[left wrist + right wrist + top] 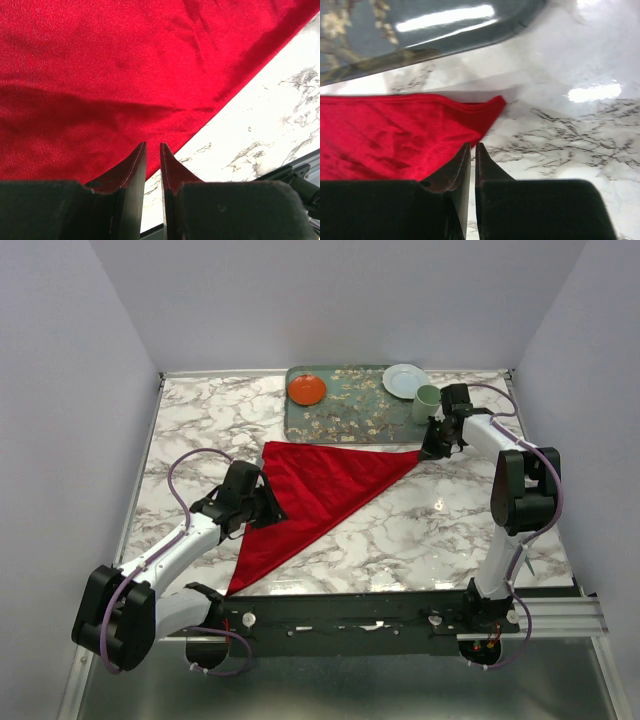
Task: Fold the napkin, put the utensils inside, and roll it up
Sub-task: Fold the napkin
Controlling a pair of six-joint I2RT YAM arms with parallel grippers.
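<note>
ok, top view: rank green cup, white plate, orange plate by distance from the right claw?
1. green cup, just beyond the right claw, at the tray's right end
2. white plate, at the tray's far right corner
3. orange plate, at the tray's left end

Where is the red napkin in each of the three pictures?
Top view: the napkin is a red triangle in the middle of the marble table.
Left wrist view: it fills the top and left.
Right wrist view: its corner is at the left, below the tray.
Shared landmark: the marble table, at the right in both wrist views.
</note>
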